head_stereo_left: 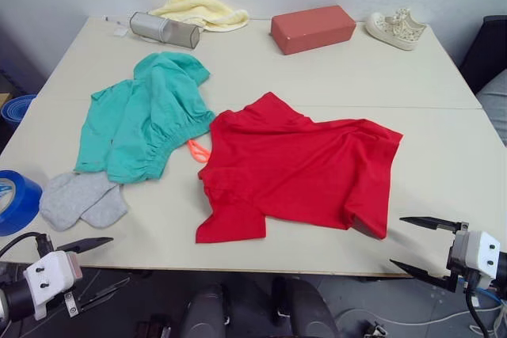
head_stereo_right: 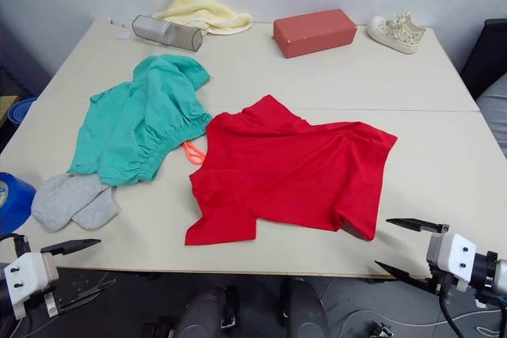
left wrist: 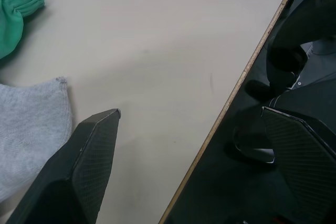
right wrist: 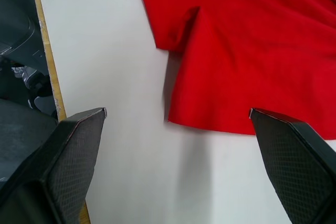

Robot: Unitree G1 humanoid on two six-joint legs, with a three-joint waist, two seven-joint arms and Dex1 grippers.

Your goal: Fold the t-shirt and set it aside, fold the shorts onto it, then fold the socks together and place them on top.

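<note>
Fingers spread wide and empty on both: left gripper [head_stereo_left: 95, 268] lower left, right gripper [head_stereo_left: 418, 248] lower right. The crumpled t-shirt [head_stereo_left: 297, 165] lies unfolded at frame centre, so folding hasn't begun; next, it likely needs its near edges grasped.

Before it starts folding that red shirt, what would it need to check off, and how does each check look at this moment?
1. T-shirt reachable, nothing on it: ok.
2. T-shirt flat: not ok, it lies crumpled with its sleeve tucked.
3. Left claw open and empty: ok, hanging at the near table edge by the socks.
4. Right claw open and empty: ok, near the t-shirt's near corner.
5. Shorts clear of the t-shirt: cannot tell; the two lie close, the orange drawstring between them.
6. Bare table left for setting the fold aside: ok, beyond the t-shirt.
</note>
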